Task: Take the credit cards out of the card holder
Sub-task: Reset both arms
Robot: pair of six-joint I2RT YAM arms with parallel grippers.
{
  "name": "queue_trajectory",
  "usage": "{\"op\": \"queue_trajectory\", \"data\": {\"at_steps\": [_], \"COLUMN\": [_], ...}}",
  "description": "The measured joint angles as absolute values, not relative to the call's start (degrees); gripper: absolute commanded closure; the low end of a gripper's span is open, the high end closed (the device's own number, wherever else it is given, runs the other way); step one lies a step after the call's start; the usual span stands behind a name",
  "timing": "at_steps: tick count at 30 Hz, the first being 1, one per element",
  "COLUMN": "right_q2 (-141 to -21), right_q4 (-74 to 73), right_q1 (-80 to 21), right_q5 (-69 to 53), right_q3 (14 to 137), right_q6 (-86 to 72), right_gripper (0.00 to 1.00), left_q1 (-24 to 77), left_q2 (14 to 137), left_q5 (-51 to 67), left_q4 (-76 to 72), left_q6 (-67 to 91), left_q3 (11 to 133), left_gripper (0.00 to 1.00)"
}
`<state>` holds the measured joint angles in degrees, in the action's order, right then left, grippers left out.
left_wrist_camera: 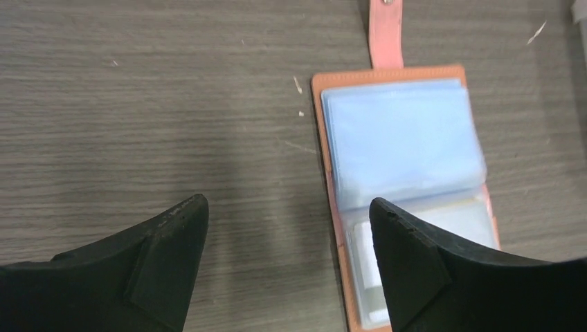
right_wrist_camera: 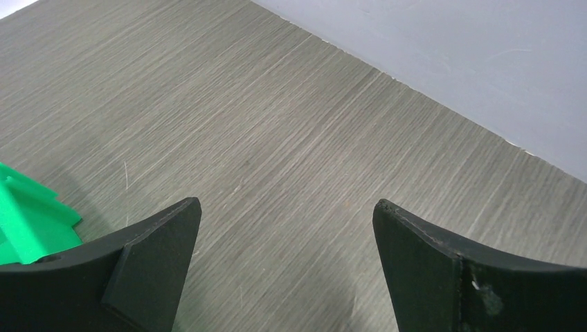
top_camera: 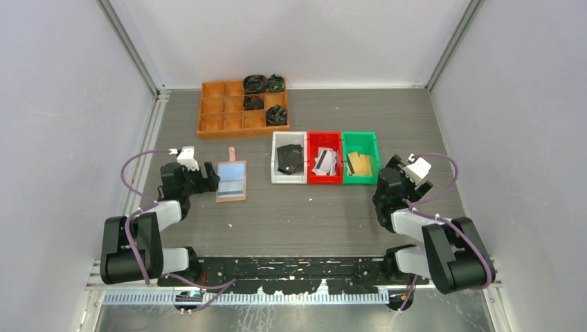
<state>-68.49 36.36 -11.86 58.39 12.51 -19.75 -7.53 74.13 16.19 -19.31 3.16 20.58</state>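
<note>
The salmon-pink card holder (top_camera: 231, 180) lies open and flat on the table, strap tab pointing away, light blue pockets up. In the left wrist view the card holder (left_wrist_camera: 401, 145) shows a whitish card (left_wrist_camera: 367, 266) inside its near pocket. My left gripper (top_camera: 206, 181) is open just left of the holder; in its own view the left gripper (left_wrist_camera: 287, 214) has its right finger over the holder's near pocket. My right gripper (top_camera: 392, 181) is open and empty beside the green bin; the right gripper (right_wrist_camera: 287, 214) hangs over bare table. Loose cards lie in the three bins.
A white bin (top_camera: 289, 167) holds dark cards, a red bin (top_camera: 324, 167) whitish cards, a green bin (top_camera: 360, 166) tan cards; its corner (right_wrist_camera: 28, 214) shows in the right wrist view. An orange compartment tray (top_camera: 239, 107) with black coiled bundles stands at the back. Walls enclose the table.
</note>
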Motion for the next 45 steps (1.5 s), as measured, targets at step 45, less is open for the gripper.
{"op": "queue_trajectory", "data": {"at_steps": [45], "right_q2": [-89.9], "right_q4": [53.3], "right_q1": [-1.7], "right_q5": [26.6], "right_q3": [18.8], "right_q6": [-10.5], "right_gripper": [0.00], "left_q1": [2.5], "left_q2": [89.3], "left_q5": [-1.5], "left_q4": [-49.0], "left_q6": [2.1], "left_q3": [20.1], "left_gripper": [0.00]}}
